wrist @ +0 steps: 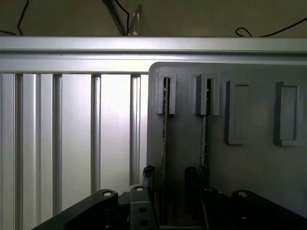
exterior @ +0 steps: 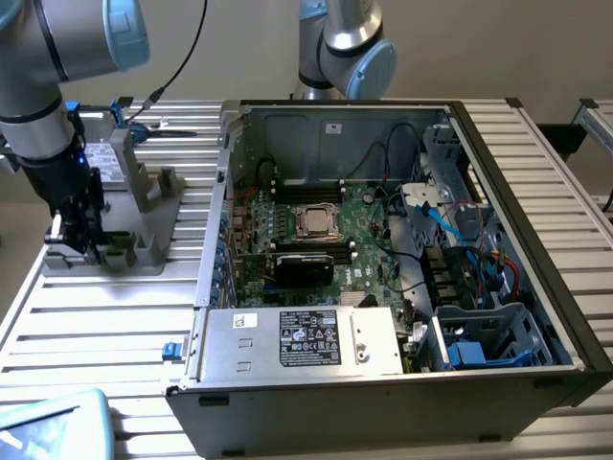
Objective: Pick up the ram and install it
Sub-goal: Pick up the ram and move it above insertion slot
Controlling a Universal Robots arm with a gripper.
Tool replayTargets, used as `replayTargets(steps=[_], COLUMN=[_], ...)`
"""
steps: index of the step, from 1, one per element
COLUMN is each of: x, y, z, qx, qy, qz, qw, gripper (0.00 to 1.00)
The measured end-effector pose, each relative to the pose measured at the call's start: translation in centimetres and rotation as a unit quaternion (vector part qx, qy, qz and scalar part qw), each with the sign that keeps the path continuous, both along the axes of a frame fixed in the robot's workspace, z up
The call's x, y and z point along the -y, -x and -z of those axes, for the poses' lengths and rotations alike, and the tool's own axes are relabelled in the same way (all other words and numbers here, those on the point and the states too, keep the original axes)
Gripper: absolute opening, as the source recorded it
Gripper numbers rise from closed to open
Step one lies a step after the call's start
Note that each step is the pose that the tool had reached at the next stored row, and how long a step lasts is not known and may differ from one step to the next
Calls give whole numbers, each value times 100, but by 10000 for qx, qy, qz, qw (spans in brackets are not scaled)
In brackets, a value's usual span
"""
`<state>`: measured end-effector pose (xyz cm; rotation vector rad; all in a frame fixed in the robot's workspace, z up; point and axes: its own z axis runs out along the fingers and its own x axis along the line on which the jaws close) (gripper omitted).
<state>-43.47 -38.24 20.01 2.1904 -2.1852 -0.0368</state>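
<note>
Exterior view: the gripper (exterior: pixel 81 240) is hanging over the grey holder (exterior: pixel 144 251). The print on the computer's sticker (exterior: pixel 308 337) is too small to read.

Wrist view: the fingers (wrist: pixel 148 176) are standing spread on either side of the ram (wrist: pixel 165 143), which is sitting on edge in the holder's slot.

Thin ram (wrist: pixel 165 139), standing on edge, slotted in grey holder (wrist: pixel 259 163)

From high up, the exterior view overlooks the computer case (exterior: pixel 316 129) and grey holder (exterior: pixel 153 196); the wrist view, past the gripper (wrist: pixel 170 172), faces that holder closely.

Ram (wrist: pixel 165 143) stands in holder (wrist: pixel 254 182) beside the case (exterior: pixel 383 412).
</note>
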Motion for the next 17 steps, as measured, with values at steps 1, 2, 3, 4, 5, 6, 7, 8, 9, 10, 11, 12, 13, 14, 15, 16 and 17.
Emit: replayTargets(steps=[1, 2, 3, 4, 5, 6, 7, 8, 9, 10, 11, 12, 13, 14, 15, 16, 17], x=[0, 0, 0, 0, 0, 0, 0, 0, 0, 0, 0, 0, 0, 0, 0, 0, 0], y=[0, 0, 0, 0, 0, 0, 0, 0, 0, 0, 0, 0, 0, 0, 0, 0, 0], z=[5, 6, 5, 5, 5, 6, 5, 5, 5, 6, 6, 6, 5, 6, 6, 5, 6], qx=[2, 2, 2, 2, 2, 2, 2, 2, 2, 2, 2, 2, 2, 2, 2, 2, 2], qy=[-1, -1, -1, -1, -1, -1, -1, -1, -1, -1, -1, -1, -1, -1, -1, -1, -1], qz=[0, 0, 0, 0, 0, 0, 0, 0, 0, 0, 0, 0, 0, 0, 0, 0, 0], qw=[10000, 10000, 10000, 10000, 10000, 10000, 10000, 10000, 10000, 10000, 10000, 10000, 10000, 10000, 10000, 10000, 10000], gripper=[40, 40, 40, 40, 40, 40, 40, 40, 40, 40, 40, 38, 31, 31, 31, 24, 24])
